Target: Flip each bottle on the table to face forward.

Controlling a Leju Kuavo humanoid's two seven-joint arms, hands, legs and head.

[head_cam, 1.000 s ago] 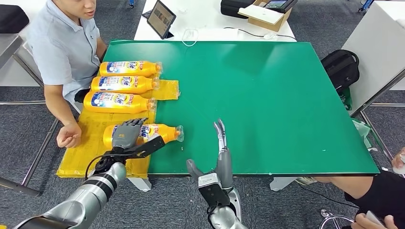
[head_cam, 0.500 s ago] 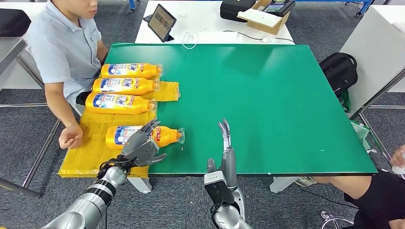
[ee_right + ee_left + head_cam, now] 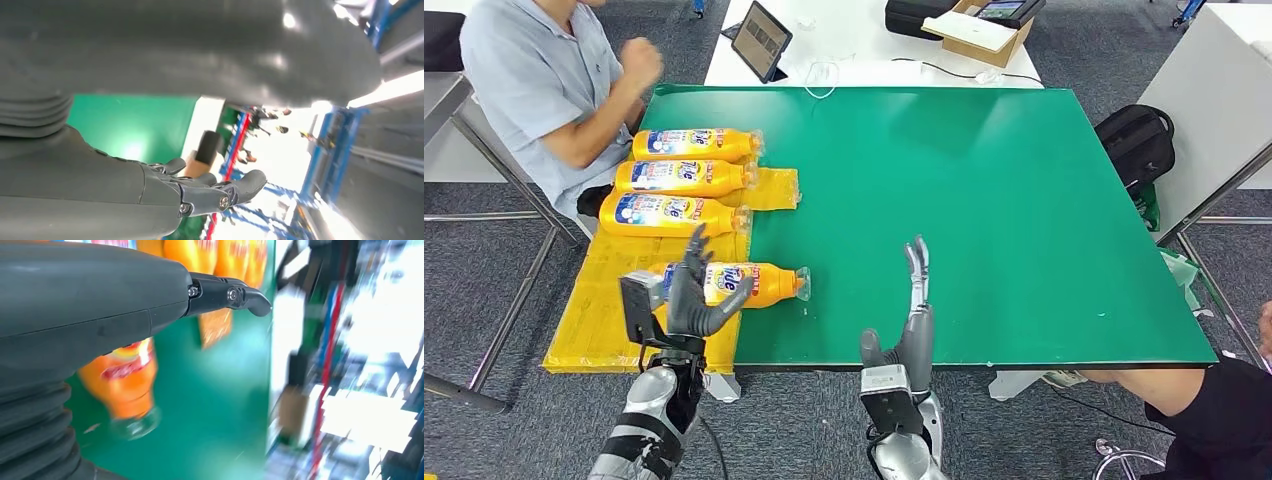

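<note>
Bottles point(image 3: 686, 178) lie on green table point(image 3: 984, 200), grey carpet point(image 3: 484, 290) around.

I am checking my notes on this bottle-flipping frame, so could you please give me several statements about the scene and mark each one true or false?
1. Four orange bottles lie on their sides at the table's left. True: three lie in a row, and the nearest bottle lies apart from them.
2. The left hand grips the nearest bottle. False: it is raised with fingers spread and holds nothing.
3. The right hand holds a bottle. False: its fingers are straight and it holds nothing.
4. The nearest bottle's cap end points toward the green table middle. True.
5. A tablet stands on the green table. False: it stands on the white table beyond.
</note>
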